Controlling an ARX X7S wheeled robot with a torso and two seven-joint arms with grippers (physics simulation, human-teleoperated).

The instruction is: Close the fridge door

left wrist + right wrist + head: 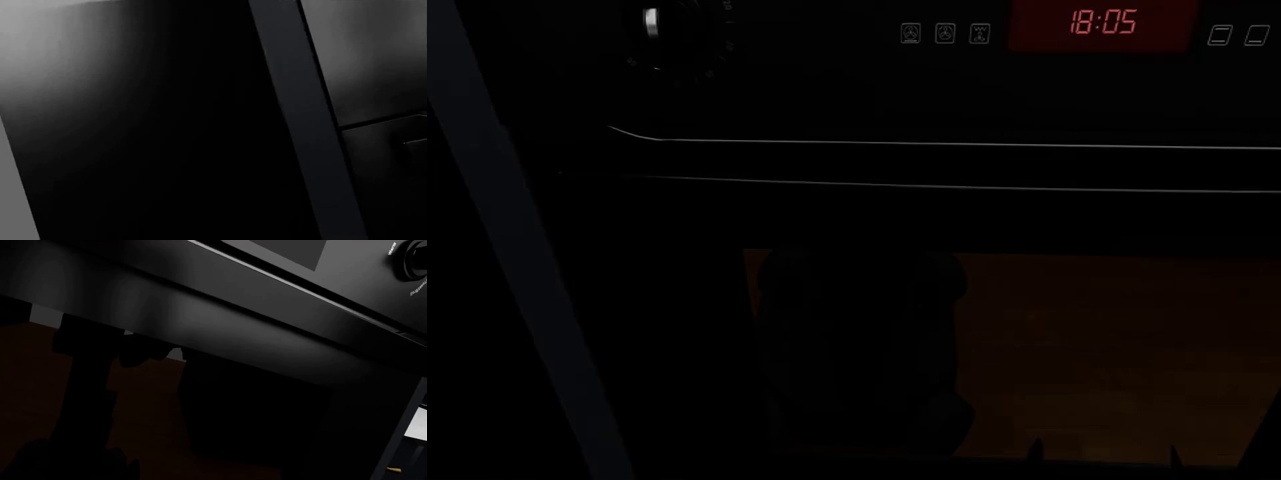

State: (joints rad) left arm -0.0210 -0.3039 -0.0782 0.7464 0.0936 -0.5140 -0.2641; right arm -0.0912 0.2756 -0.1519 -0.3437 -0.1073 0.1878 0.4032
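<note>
Head view is filled by the dark oven door with red clock and knob; left wrist faces a glossy black fridge door; neither claw visible, state cannot be told.

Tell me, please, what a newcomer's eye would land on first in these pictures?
Most striking is the red clock reading 18:05, glowing at the top right of the head view on the black oven front. Beside it to the left sit small white icons and a silver knob. The left wrist view shows only glossy black panels.
</note>
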